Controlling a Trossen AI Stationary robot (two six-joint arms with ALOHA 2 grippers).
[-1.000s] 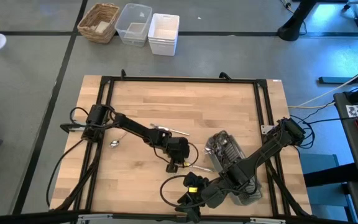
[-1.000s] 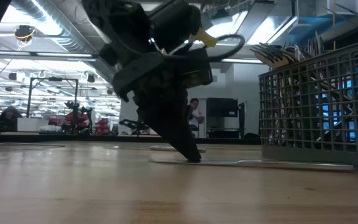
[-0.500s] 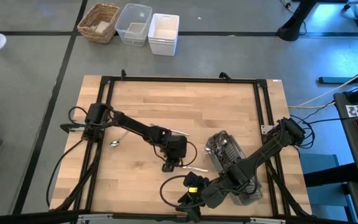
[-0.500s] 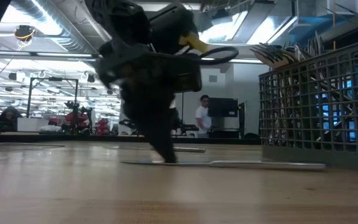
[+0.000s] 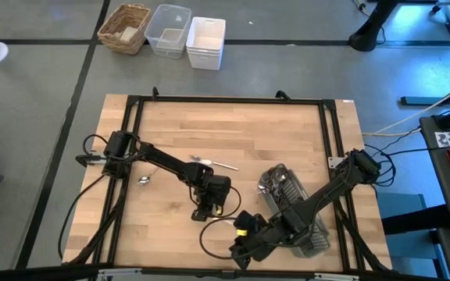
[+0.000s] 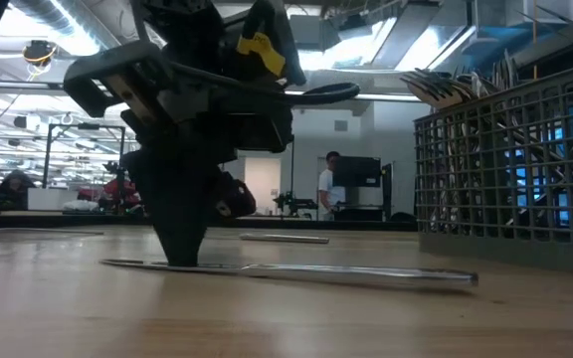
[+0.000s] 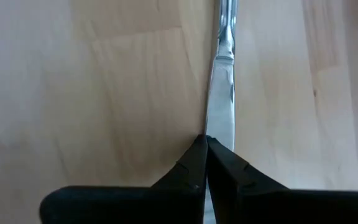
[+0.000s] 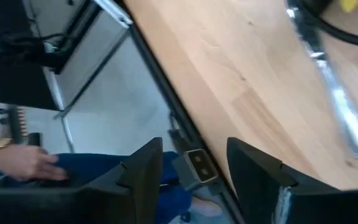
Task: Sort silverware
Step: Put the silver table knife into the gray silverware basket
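Note:
A table knife lies flat on the wooden table, with my left gripper shut and standing on it near the table's middle front. My right gripper hangs open above the table's near edge, touching nothing. To the right stands the grey slatted caddy, from which several pieces of silverware stick up. A spoon and another piece lie loose on the table farther left and back. My left gripper presses its shut fingertips down on the knife's blade, a little in from the blade's free end. The fingers come steeply from above and point along the knife. The knife lies flat on the table, its handle toward the caddy.
A black frame runs around the table. Beyond the far edge a wicker basket and two plastic bins stand on the floor. A person's hand shows below the near edge. Bare wood lies across the table's far half.
My left gripper has moved toward the table's left edge and tipped steeper, fingers still shut. The knife has slid flat along the table with it, away from the caddy. My right gripper has sunk a little and tipped downward, staying open.

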